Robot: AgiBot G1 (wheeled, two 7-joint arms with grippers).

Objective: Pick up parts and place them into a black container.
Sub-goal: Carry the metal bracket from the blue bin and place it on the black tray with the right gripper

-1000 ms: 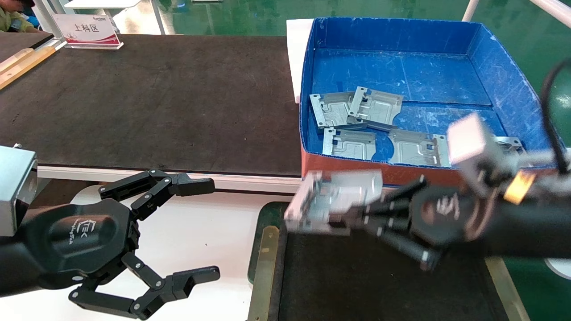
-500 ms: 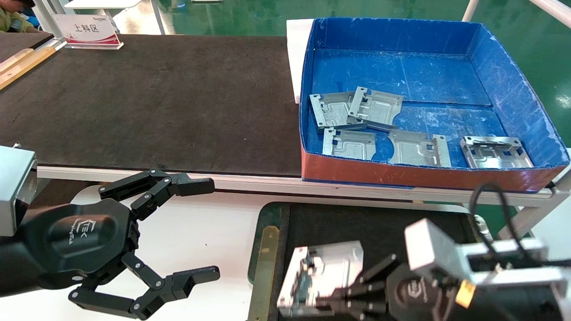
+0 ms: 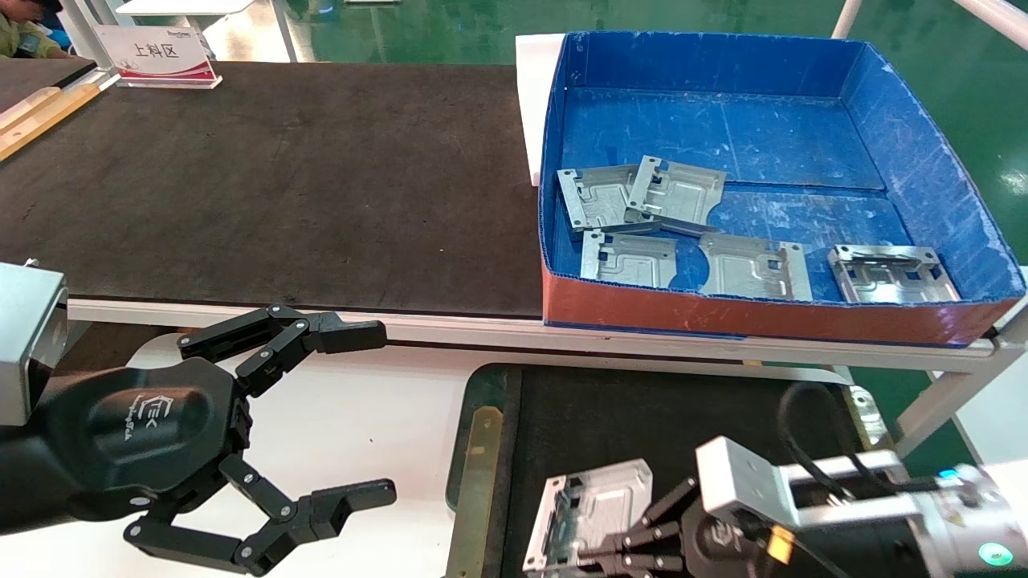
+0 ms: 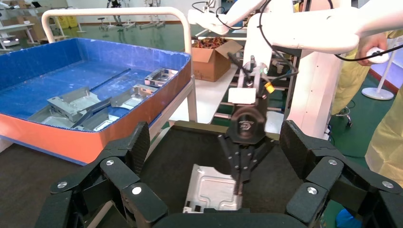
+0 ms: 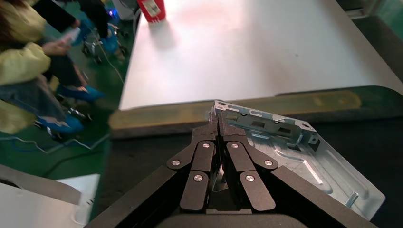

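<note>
Over the black container [image 3: 482,385], the right gripper [image 3: 598,554] has sunk lower, fingers pinched on one part [image 3: 590,510] (release seems close); the left gripper [image 3: 321,417] idles, fingers wide.

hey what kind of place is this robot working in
Most likely a factory floor or industrial test cell: green painted floor, a blue box of stamped metal parts, and a long mat-covered workbench with a station sign.
</note>
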